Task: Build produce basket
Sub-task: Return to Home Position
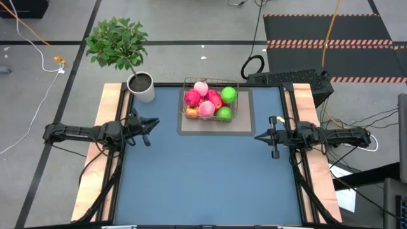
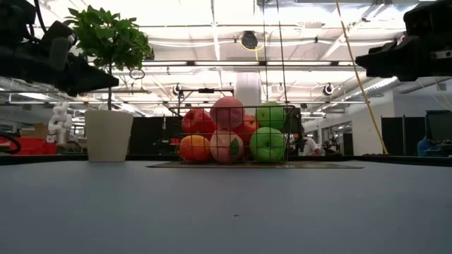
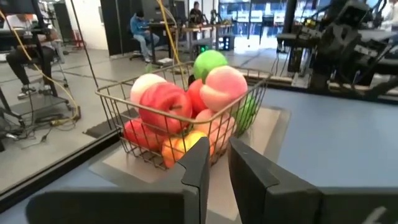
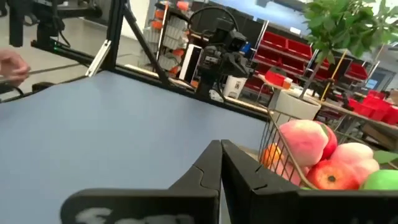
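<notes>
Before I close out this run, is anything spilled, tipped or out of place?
Nothing stands out. The basket sits upright on its grey mat, the produce heaped inside and none loose on the table. The plant pot stands upright. The left gripper and right gripper hang empty at the table's sides.

Produce [image 1: 208,102] — bottom layer mostly out of sight.

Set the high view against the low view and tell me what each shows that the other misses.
Only the high view: both arms whole, the left gripper and right gripper at opposite sides of the table, and the full outline of the grey mat.

Only the low view: the fruit piled above the rim, and the room behind.

Both: the filled basket and the potted plant.
</notes>
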{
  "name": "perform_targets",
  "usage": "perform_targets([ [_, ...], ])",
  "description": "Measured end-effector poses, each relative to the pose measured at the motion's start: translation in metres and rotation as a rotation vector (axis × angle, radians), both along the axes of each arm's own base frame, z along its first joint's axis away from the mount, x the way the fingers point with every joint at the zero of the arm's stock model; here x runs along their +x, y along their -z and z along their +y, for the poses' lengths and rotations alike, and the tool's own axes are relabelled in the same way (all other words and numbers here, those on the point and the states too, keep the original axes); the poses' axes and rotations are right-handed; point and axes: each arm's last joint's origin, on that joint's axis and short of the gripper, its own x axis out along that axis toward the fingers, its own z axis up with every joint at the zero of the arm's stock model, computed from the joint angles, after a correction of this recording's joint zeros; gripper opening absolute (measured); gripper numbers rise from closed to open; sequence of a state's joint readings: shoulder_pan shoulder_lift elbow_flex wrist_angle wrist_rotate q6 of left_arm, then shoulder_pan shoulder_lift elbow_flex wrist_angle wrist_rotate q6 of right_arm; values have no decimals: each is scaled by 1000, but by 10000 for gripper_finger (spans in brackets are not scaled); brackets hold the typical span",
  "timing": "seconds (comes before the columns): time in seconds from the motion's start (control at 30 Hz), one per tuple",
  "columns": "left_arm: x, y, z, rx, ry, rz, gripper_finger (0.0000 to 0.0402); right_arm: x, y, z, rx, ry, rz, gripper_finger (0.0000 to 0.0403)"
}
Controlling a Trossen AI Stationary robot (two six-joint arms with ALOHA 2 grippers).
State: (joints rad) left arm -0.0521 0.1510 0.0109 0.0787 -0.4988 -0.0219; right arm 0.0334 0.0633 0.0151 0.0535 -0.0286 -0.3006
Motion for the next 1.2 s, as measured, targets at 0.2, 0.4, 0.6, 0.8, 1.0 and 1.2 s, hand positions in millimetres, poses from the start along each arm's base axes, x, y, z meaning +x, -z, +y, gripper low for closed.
perform_targets([
  [0.2,0,0,0,-2,0,2,61,0,0,0,0,0,-2,0],
  [0.4,0,1,0,31,2,22,61,0,0,0,0,0,3,0],
  [0.6,0,1,0,38,2,25,61,0,0,0,0,0,3,0],
  [0.8,0,1,0,39,2,26,61,0,0,0,0,0,2,0],
  [1.0,0,1,0,39,2,26,61,0,0,0,0,0,2,0],
  [1.2,0,1,0,39,2,25,61,0,0,0,0,0,2,0],
])
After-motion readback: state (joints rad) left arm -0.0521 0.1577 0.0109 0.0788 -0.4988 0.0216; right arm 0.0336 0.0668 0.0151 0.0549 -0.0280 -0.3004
